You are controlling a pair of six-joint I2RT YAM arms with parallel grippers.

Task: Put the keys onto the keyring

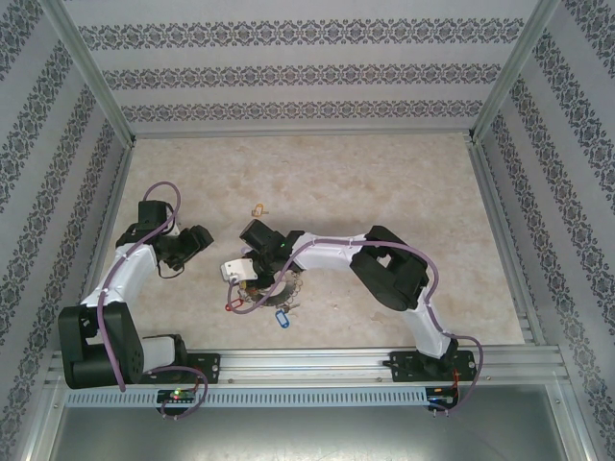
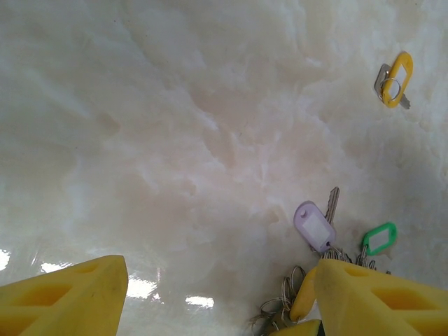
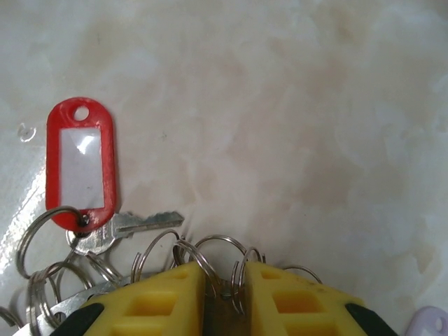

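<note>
The right gripper point(image 3: 224, 280) is clamped on the rim of the keyring point(image 1: 276, 292), which lies on the arms' side of the worktop, a red-tagged key point(image 3: 79, 164) just beside it. The left gripper point(image 2: 220, 269) hangs empty, fingers apart. 1 yellow-tagged key point(image 2: 394, 80) lies well apart.

No word, number or brand can be read anywhere in the scene. The red tag point(image 3: 79, 164) holds a white paper insert behind its clear window, and the insert is blank. The lilac tag point(image 2: 314, 225) shows a plain, unmarked face. The green tag point(image 2: 379, 238), just right of the lilac tag, frames a pale blank window. The yellow tag point(image 2: 400, 78), well apart above and right of the lilac tag, is too small to tell.
</note>
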